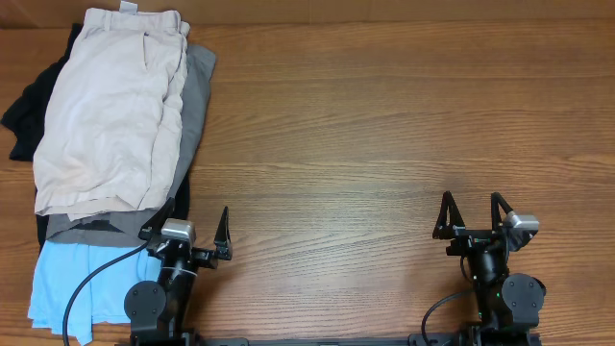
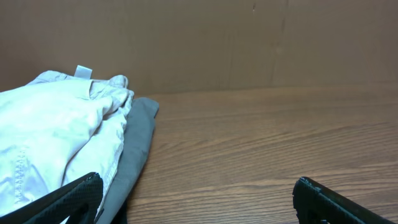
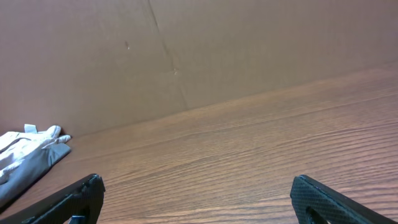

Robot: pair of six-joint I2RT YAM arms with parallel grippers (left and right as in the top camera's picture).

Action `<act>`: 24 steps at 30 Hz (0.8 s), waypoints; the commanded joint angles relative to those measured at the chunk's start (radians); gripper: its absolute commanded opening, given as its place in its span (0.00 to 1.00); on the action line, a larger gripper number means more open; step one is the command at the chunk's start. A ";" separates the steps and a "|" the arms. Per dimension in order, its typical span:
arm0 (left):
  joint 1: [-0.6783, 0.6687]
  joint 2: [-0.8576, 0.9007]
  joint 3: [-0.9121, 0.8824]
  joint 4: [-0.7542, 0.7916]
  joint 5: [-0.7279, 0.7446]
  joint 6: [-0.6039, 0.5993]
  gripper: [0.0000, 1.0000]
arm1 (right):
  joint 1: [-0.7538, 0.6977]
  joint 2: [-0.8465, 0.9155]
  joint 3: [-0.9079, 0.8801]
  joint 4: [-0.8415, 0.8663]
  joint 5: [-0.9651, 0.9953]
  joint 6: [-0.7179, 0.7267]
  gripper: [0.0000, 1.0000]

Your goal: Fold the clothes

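The cream khaki shorts [image 1: 110, 106] lie folded on top of a pile at the table's far left, waistband toward the back, a small white tag [image 2: 83, 71] at the top. They also show in the left wrist view [image 2: 56, 130] and, far off, in the right wrist view [image 3: 22, 146]. My left gripper [image 1: 197, 231] is open and empty near the front edge, just right of the pile's front corner. My right gripper [image 1: 473, 213] is open and empty at the front right, far from the shorts.
Under the cream shorts lie larger grey shorts [image 1: 197, 96], a black garment [image 1: 24, 115] and a light-blue garment [image 1: 62, 284] at the front left. A brown wall [image 3: 186, 43] stands behind the wooden table [image 1: 384, 125].
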 commanded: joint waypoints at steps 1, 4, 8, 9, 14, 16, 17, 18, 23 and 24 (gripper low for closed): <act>-0.006 -0.009 -0.003 0.001 -0.004 -0.010 1.00 | -0.001 -0.010 -0.010 0.004 0.001 0.000 1.00; -0.006 -0.009 -0.003 0.001 -0.004 -0.010 1.00 | -0.001 -0.010 -0.010 0.004 0.002 0.000 1.00; -0.006 -0.009 -0.003 0.001 -0.003 -0.010 1.00 | -0.001 -0.010 -0.010 0.004 0.001 0.000 1.00; -0.006 -0.009 -0.003 0.001 -0.004 -0.010 1.00 | -0.001 -0.010 -0.010 0.004 0.002 0.000 1.00; -0.006 -0.009 -0.003 0.001 -0.004 -0.009 1.00 | -0.001 -0.010 -0.010 0.005 0.002 0.000 1.00; -0.006 -0.009 -0.003 0.002 -0.003 -0.009 1.00 | -0.001 -0.010 -0.010 0.006 0.002 0.000 1.00; -0.006 -0.009 -0.003 0.002 -0.003 -0.010 1.00 | -0.001 -0.010 -0.010 0.011 0.002 0.000 1.00; -0.006 -0.009 -0.003 0.002 -0.003 -0.010 1.00 | -0.001 -0.010 -0.010 0.014 0.002 0.000 1.00; -0.006 -0.009 -0.003 0.001 -0.003 -0.010 1.00 | -0.001 -0.010 -0.010 0.033 0.002 0.000 1.00; -0.006 -0.008 -0.003 0.001 -0.003 -0.010 1.00 | -0.001 -0.010 -0.010 0.037 0.002 0.000 1.00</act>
